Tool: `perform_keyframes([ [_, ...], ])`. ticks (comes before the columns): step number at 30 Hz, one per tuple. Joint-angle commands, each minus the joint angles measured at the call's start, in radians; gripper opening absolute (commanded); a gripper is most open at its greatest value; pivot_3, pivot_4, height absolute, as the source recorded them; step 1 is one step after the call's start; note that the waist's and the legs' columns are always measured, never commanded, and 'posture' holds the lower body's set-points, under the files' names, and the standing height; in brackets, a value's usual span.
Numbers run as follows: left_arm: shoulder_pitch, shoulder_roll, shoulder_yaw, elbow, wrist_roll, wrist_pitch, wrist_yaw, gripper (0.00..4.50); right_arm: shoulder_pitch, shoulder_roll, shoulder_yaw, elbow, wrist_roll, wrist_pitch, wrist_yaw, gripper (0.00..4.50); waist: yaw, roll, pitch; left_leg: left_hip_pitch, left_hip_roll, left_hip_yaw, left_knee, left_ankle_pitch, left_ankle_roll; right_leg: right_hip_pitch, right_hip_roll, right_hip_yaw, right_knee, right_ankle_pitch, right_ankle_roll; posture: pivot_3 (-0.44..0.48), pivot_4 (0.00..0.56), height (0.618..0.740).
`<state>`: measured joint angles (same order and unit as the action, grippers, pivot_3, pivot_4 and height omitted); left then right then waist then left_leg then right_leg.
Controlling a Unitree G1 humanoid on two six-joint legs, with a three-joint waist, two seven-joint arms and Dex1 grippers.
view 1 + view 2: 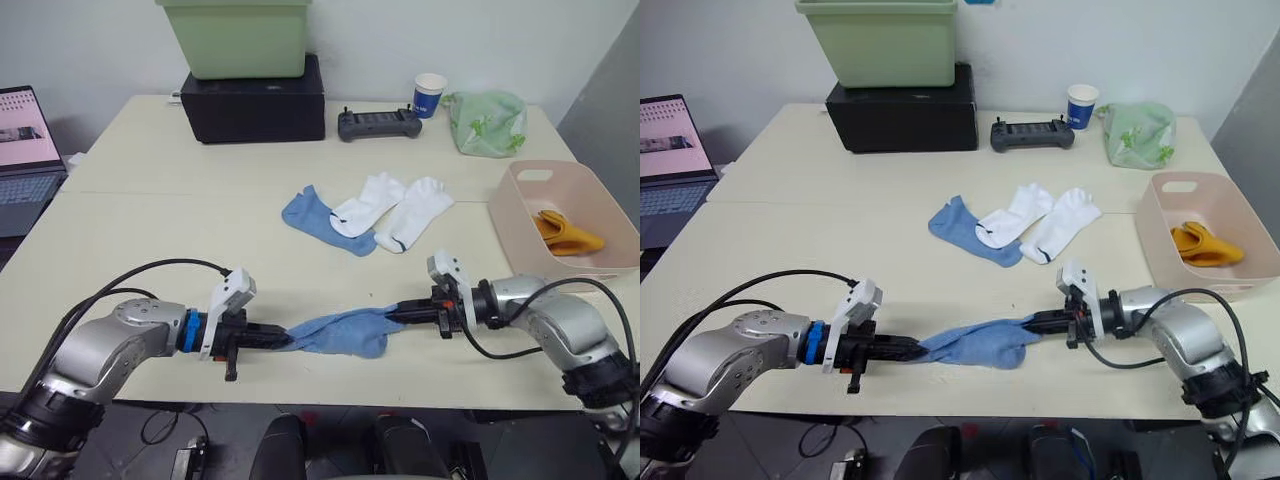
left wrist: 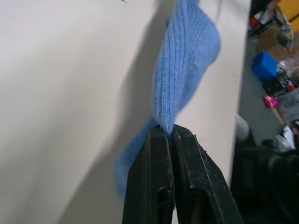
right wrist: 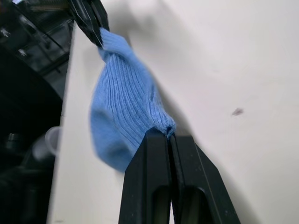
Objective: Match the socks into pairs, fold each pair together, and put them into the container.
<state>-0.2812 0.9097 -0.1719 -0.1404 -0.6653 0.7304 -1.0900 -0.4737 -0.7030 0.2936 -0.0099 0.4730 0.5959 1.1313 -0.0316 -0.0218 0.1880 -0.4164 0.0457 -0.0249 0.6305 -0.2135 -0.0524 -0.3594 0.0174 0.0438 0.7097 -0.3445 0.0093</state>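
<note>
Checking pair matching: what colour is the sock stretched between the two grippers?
Light blue sock, ribbed knit, clearest in the left wrist view.

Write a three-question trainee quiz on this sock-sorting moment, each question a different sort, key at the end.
1. True or false: the left gripper and the right gripper each pinch one end of the same light blue sock.
2. Multiple choice: what lies in the pink basin? A) a white sock B) mustard-orange socks C) nothing
3. Fill in: the two white socks lie on the table beside the other ______ sock.

Key: 1 true; 2 B; 3 light blue.
</note>
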Motion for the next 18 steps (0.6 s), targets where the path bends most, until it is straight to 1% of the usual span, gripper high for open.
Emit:
perform_keyframes([
  [1,-0.073,-0.034,-0.031,0.086,0.076,-0.028,-0.033,0.01,-0.060,0.017,0.013,0.072,-0.065,-0.059,0.043,0.00,0.000,0.000,0.000,0.000,0.000,0.000,0.000,0.000,0.000,0.000,0.000,0.000,0.000,0.000,0.000,0.000,0.150,0.740],
  [4,-0.129,-0.078,-0.029,0.144,0.097,-0.025,-0.052,0.01,-0.085,0.043,0.002,0.102,-0.087,-0.068,0.043,0.00,0.000,0.000,0.000,-0.001,0.000,0.000,0.000,0.000,0.000,0.000,0.000,0.000,0.000,0.000,0.000,0.000,0.150,0.740],
  [5,-0.143,-0.088,-0.034,0.165,0.123,-0.051,-0.061,0.00,-0.090,0.051,-0.005,0.108,-0.094,-0.077,0.036,0.23,0.000,0.000,0.000,-0.001,0.000,0.000,0.000,0.000,0.000,0.000,0.000,0.000,0.000,0.000,0.000,0.000,0.150,0.740],
  [7,-0.170,-0.111,-0.034,0.209,0.163,-0.092,-0.067,0.49,-0.099,0.068,-0.026,0.116,-0.101,-0.081,0.020,0.72,0.000,0.000,0.000,-0.001,0.000,0.000,0.000,0.000,0.000,-0.001,0.000,0.000,0.000,0.000,0.000,0.000,0.150,0.740],
  [8,-0.183,-0.121,-0.030,0.230,0.177,-0.106,-0.068,0.72,-0.103,0.074,-0.034,0.117,-0.106,-0.087,0.014,1.05,0.000,0.000,0.000,-0.001,0.000,0.000,0.000,0.000,0.000,-0.001,0.000,0.000,0.001,0.000,0.000,0.000,0.150,0.740],
  [12,-0.216,-0.137,-0.004,0.292,0.222,-0.160,-0.077,2.01,-0.124,0.100,-0.105,0.117,-0.108,-0.087,-0.062,2.48,-0.001,0.000,0.000,-0.001,0.000,0.000,0.000,0.000,0.000,-0.002,0.000,0.000,0.003,0.000,0.000,0.000,0.150,0.740],
  [15,-0.225,-0.137,0.017,0.328,0.259,-0.215,-0.062,3.02,-0.114,0.093,-0.142,0.088,-0.087,-0.052,-0.073,3.55,0.000,0.000,0.000,-0.001,0.000,0.001,0.000,0.000,0.000,-0.003,0.000,0.000,0.003,0.000,0.000,0.000,0.150,0.740],
  [17,-0.227,-0.138,0.064,0.348,0.241,-0.212,-0.052,3.61,-0.079,0.071,-0.167,0.046,-0.068,-0.014,-0.071,3.55,0.000,0.000,0.000,-0.001,0.000,0.000,0.000,0.000,0.000,-0.003,0.000,0.000,0.003,0.000,0.000,0.000,0.150,0.740],
  [18,-0.204,-0.122,0.099,0.330,0.212,-0.199,-0.071,3.61,-0.042,0.048,-0.190,0.002,-0.039,0.033,-0.069,3.55,0.000,0.000,0.000,-0.001,0.000,0.000,0.000,0.000,0.000,-0.003,0.000,0.000,0.003,0.000,0.000,0.000,0.150,0.740],
])
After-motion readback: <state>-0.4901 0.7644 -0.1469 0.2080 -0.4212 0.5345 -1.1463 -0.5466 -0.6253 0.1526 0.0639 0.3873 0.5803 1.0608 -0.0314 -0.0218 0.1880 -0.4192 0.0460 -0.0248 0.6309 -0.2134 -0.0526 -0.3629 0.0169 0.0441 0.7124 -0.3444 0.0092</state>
